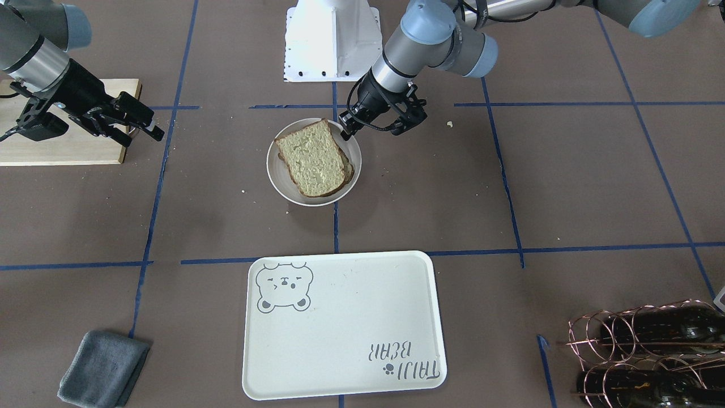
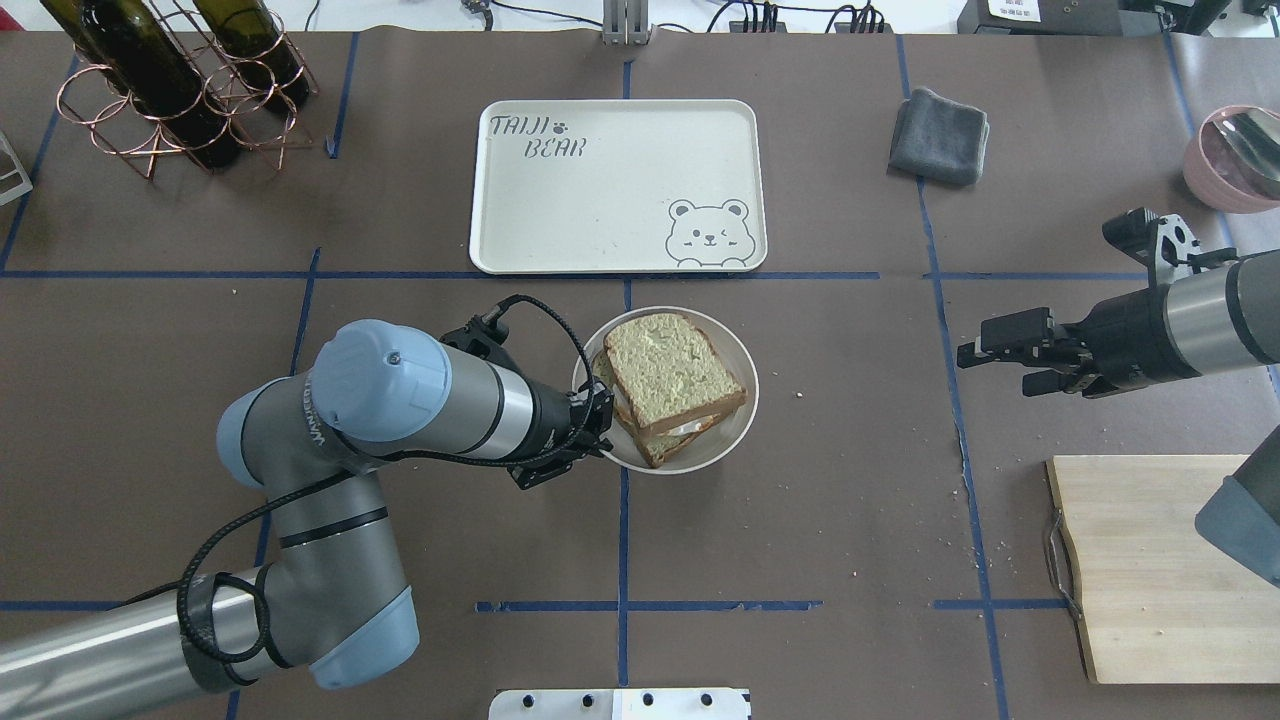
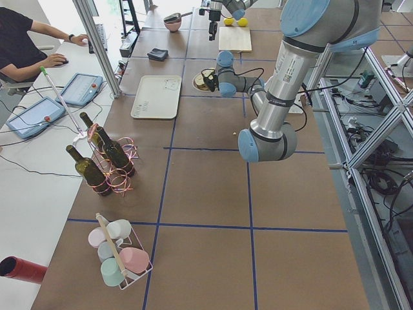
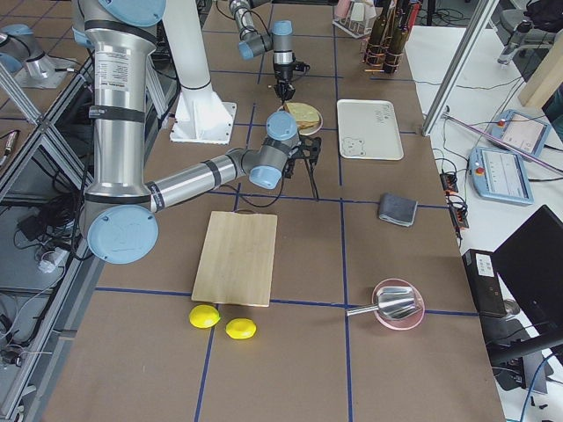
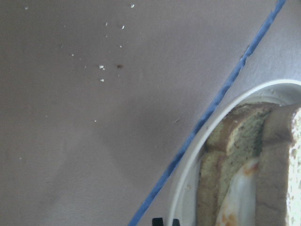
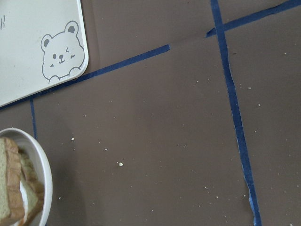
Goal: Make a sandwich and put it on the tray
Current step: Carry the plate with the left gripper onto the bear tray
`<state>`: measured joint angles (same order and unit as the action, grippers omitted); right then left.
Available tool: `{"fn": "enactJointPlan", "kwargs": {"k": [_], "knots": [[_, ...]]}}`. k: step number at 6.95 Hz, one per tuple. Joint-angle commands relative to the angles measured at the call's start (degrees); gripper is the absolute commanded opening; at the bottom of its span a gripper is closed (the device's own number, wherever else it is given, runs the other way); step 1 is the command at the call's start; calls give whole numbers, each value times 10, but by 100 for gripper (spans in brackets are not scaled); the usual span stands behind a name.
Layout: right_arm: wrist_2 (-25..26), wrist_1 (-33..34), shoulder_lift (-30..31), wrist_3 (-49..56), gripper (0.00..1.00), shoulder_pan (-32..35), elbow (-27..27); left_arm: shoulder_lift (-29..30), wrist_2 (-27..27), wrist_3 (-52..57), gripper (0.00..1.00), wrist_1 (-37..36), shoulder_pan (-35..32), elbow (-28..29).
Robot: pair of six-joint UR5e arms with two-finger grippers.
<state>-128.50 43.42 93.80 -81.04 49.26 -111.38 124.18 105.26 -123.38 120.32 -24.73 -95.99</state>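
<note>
The sandwich [image 2: 672,382], two tan, dark-crusted bread slices with a white fried egg between them, sits stacked on the small round white plate [image 2: 738,425]. The plate is held up above the brown tabletop [image 2: 850,520], near the large cream-white rectangular tray with the bear drawing [image 2: 600,200] but not on it. The left tool [image 2: 598,432] is at the plate's near rim. In its wrist view the fingertips are close together astride that rim, so we read it as pinched on the plate. The right tool [image 2: 995,365] hangs spread and empty, well apart, near the light wooden cutting board [image 2: 1150,560]. Our main worry is the one-sided hold. With the plate lifted by a single rim point, we expect it to sag at the far side, or to twist out of the pinch. The top slice already lies skewed over the lower one, and we judge the egg slippery, so a tilt or a jerk could slide the stack apart. If the plate is carried too low, it could catch on the tray's raised lip and push the loose tray away.
</note>
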Motion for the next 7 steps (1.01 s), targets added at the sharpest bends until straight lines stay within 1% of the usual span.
{"fn": "enactJointPlan", "kwargs": {"k": [1,2,3,4,5,6,7], "knots": [[-8,0,4,0,100,11,-2,84,-29,-111,0,10,-40,105],[-8,0,5,0,100,11,-4,124,-78,-158,0,44,-56,175],[-8,0,5,0,100,12,-8,134,-94,-181,0,86,-69,226],[-7,1,5,0,100,12,-8,153,-95,-179,0,92,-83,270],[-7,0,5,0,100,11,-8,160,-95,-170,0,113,-94,307],[-7,0,4,0,100,10,-8,160,-95,-130,0,141,-100,335],[-7,0,4,0,100,10,-8,160,-95,-126,0,161,-104,349]]}}
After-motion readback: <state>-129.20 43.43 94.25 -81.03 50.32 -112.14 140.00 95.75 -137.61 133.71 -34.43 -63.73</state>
